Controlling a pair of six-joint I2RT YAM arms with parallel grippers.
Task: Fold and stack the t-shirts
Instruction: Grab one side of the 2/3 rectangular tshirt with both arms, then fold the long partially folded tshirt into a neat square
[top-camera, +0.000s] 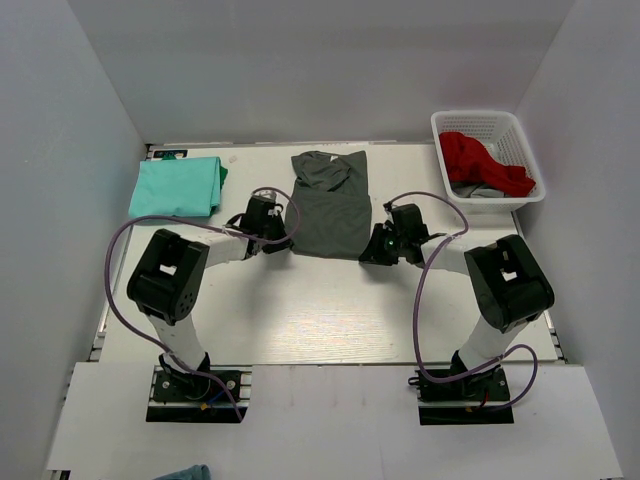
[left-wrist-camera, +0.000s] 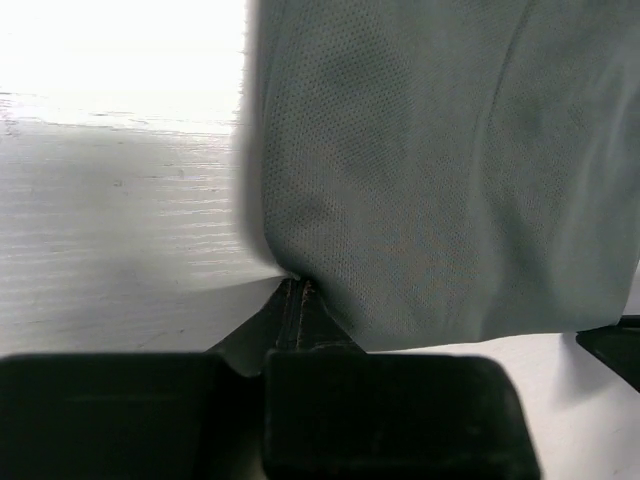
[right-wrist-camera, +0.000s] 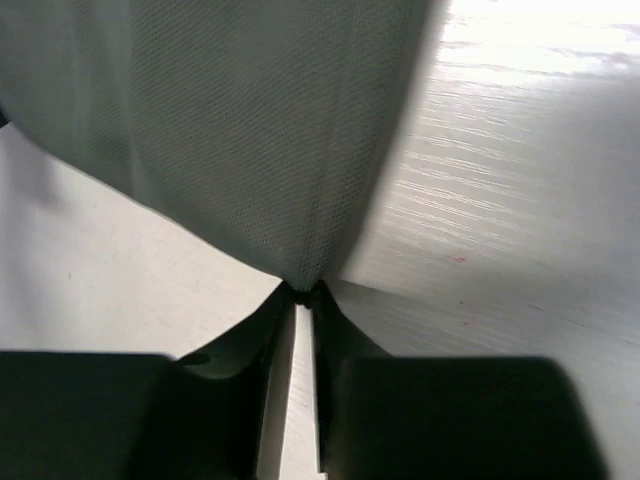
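While lying flat at the far middle of the table, folded into a long narrow panel: charcoal t-shirt, collar end toward the back wall, hem end toward the arms. Pinched at its near left corner by the left gripper, fingers pressed together on a tuck of grey knit fabric, no gap visible between them. Pinched at its near right corner by the right gripper, tips closed on the point of the cloth, only a thin slit lower down between the finger bodies. Both corners low, at or just above the table; cannot tell which. Mint-green t-shirt folded into a rectangle at the far left, apart from the charcoal one. White basket at the far right, holding red cloth over something grey.
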